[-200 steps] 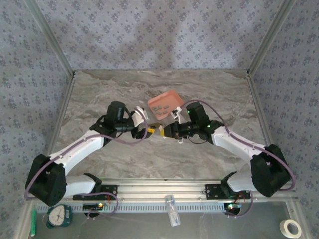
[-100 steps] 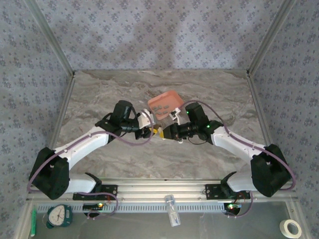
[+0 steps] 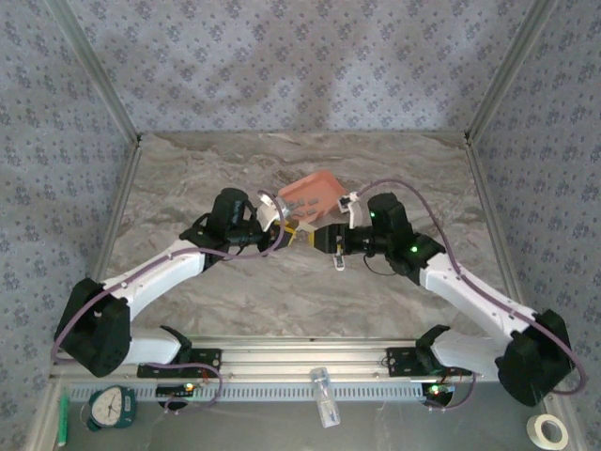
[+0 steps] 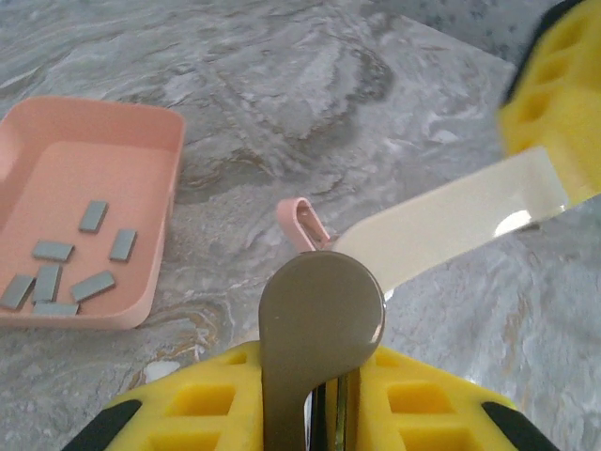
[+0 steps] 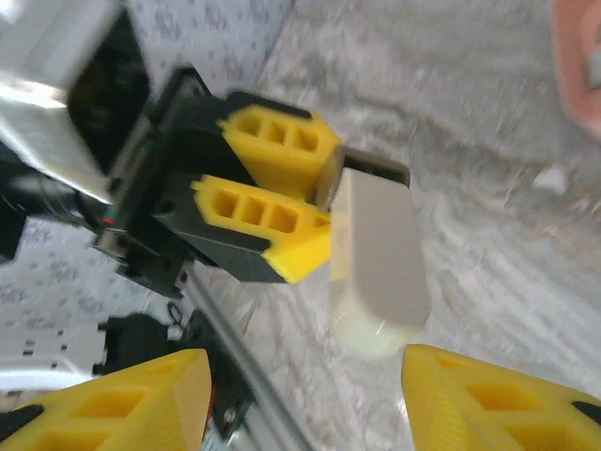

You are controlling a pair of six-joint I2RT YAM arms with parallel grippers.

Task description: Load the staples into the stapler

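Left gripper point(image 4: 319, 371): clenched on the brown metal arm of the small pale-pink-and-white stapler point(image 4: 451, 224), just beside the salmon-pink plastic tray point(image 4: 155, 268), on its side nearer the arm bases. The stapler's white arm points away from the tray.

Right gripper point(image 5: 305, 376): fingers spread wide about that white arm's free end; contact unclear.

Dark-grey staple strips point(image 4: 70, 268): loose inside the tray.
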